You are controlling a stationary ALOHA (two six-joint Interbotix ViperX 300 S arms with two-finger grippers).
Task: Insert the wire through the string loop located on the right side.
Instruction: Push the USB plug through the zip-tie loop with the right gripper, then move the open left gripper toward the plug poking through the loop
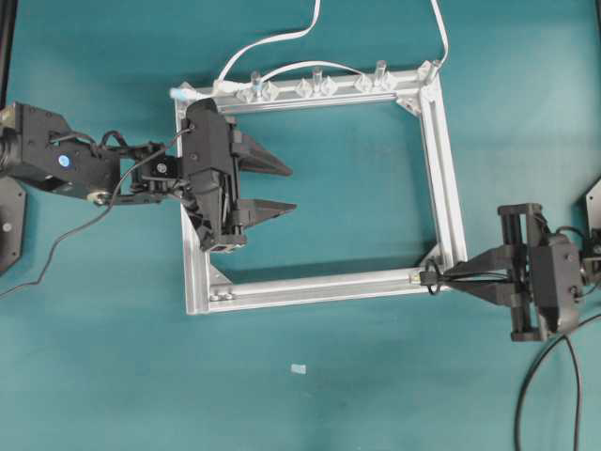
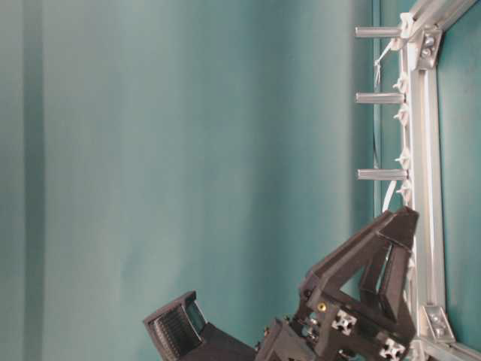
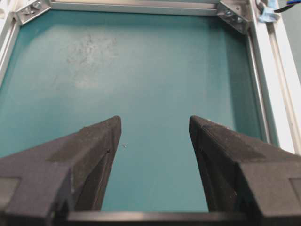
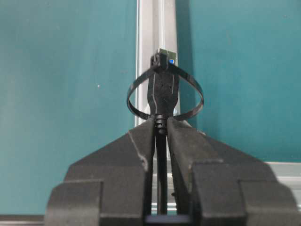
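Black throughout, the wire (image 4: 162, 96) and the string loop (image 4: 164, 94) are hard to separate in the overhead view, where both shrink to a dark knot at the lower right corner of the aluminium frame (image 1: 441, 169). The right wrist view resolves them: the right claw (image 4: 161, 127) is clamped on the wire just behind its plug, and the plug projects forward through the ring, which encircles it above the frame bar. The wire's trailing length runs back visibly between the fingers. The left claw (image 1: 282, 188) hangs inside the frame's left side, jaws apart and holding nothing, over the teal desk (image 1: 310, 404). A white cable (image 1: 282, 38) is cut off at the top edge.
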